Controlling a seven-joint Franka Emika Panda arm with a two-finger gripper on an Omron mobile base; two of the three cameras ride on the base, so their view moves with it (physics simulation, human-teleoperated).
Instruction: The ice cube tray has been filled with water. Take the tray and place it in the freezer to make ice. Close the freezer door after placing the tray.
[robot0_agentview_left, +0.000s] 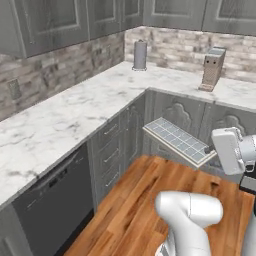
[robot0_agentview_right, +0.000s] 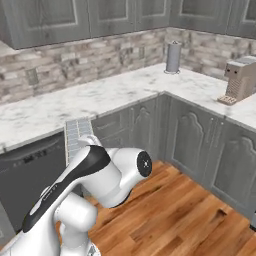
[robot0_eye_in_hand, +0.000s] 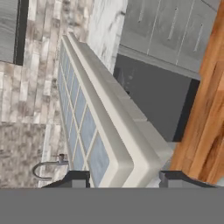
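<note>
The ice cube tray (robot0_agentview_left: 177, 140) is a long whitish tray with a grid of pale blue-grey cells. It hangs level in the air in front of the corner cabinets, above the wood floor. My gripper (robot0_agentview_left: 209, 149) is shut on its near short end. In the hand view the tray (robot0_eye_in_hand: 100, 127) runs away from the gripper (robot0_eye_in_hand: 124, 178), one dark fingertip on each side of its rim. No water shows in the cells. In the right base view the tray (robot0_agentview_right: 77, 134) sticks out behind my arm. The freezer and the freezer door are out of view.
An L-shaped marble counter (robot0_agentview_left: 75, 112) carries a grey cylinder (robot0_agentview_left: 140, 55) and a coffee machine (robot0_agentview_left: 212, 67) near the corner. A dark dishwasher front (robot0_agentview_left: 50, 200) sits under the left run. The wood floor (robot0_agentview_left: 135, 200) lies open in front of the cabinets.
</note>
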